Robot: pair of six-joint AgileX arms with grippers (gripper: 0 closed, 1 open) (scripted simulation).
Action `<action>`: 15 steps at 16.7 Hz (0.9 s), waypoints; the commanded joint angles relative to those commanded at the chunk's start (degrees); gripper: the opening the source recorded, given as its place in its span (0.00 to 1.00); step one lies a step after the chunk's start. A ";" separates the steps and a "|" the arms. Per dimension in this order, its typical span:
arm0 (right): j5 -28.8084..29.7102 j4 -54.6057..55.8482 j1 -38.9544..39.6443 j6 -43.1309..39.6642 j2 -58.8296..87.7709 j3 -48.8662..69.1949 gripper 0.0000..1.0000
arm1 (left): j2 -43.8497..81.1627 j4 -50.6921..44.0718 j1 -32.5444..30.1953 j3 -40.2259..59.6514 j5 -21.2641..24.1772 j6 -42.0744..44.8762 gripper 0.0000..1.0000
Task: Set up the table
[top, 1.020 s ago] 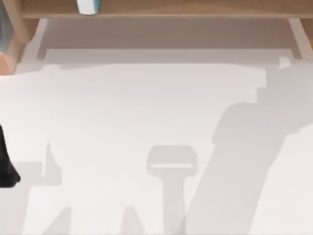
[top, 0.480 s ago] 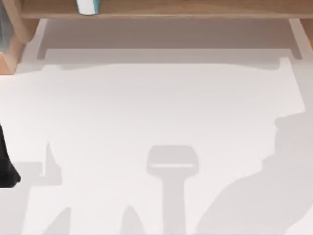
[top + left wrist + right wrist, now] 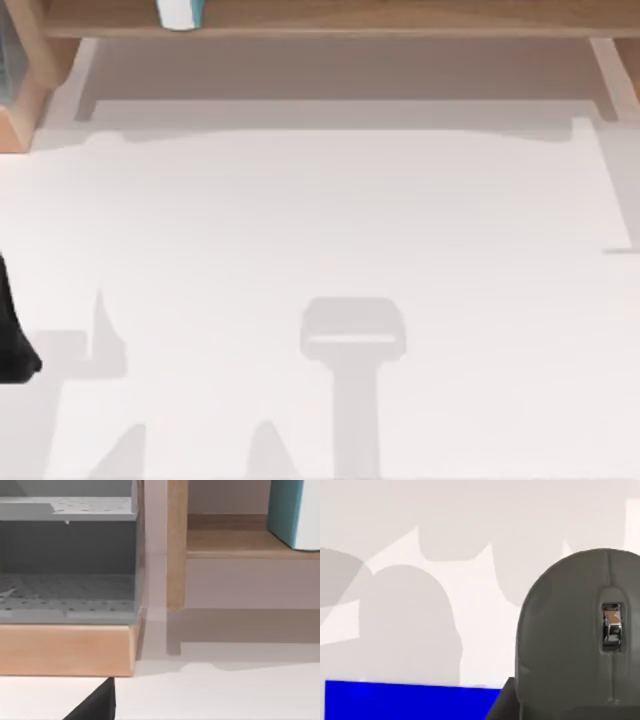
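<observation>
From above, the broad, flat, plain white matte table (image 3: 330, 230) lies bare across its middle, crossed only by soft shadows. Along its far edge runs a light-brown wooden shelf (image 3: 330, 18), with a teal-and-white upright container (image 3: 180, 12) standing on it towards the left. My left arm (image 3: 12, 335) sits as a dark shape at the table's left edge; I cannot tell how its gripper stands.

My left wrist camera looks at that shelf: one of its slim wooden posts (image 3: 176, 545), the teal-and-white container (image 3: 292, 512) on the board beside it, and a grey perforated tray-like rack (image 3: 67, 560) resting on a pale wooden base (image 3: 65, 650).

My right wrist camera looks down on the white table (image 3: 470, 520), above which my right gripper holds a dark grey rounded computer mouse with a scroll wheel (image 3: 580, 640); on the table lies a flat bright-blue rectangular mat (image 3: 410, 700). Whether my right gripper is wide or narrow I cannot tell.

I judge the setting-up barely begun: the middle of the table holds nothing, and the mouse, mat and shelf items are not yet arranged.
</observation>
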 joint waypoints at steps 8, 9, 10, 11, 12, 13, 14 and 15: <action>2.27 3.78 -5.07 -0.28 -9.82 -22.60 0.00 | 0.00 0.00 0.00 0.00 0.00 0.00 1.00; 2.44 3.96 -5.33 -0.28 -10.29 -23.81 0.00 | 0.00 0.00 0.00 0.00 0.00 0.00 1.00; 2.53 4.05 -5.47 -0.28 -10.53 -24.43 0.00 | 0.00 0.00 0.00 0.00 0.00 0.00 1.00; 2.56 4.08 -5.52 -0.28 -10.61 -24.64 0.00 | 0.00 0.00 0.00 0.00 0.00 0.00 1.00; 2.56 4.08 -5.52 -0.28 -10.61 -24.64 0.00 | 0.00 0.00 0.00 0.00 0.00 0.00 1.00; 2.56 4.08 -5.52 -0.28 -10.61 -24.64 0.00 | 0.00 0.00 0.00 0.00 0.00 0.00 1.00; 2.56 4.08 -5.52 -0.28 -10.61 -24.64 0.00 | 0.00 0.00 0.00 0.00 0.00 0.00 1.00; 2.47 3.96 -5.26 -0.18 -10.38 -24.53 0.00 | 0.00 0.00 0.00 0.00 0.00 0.00 1.00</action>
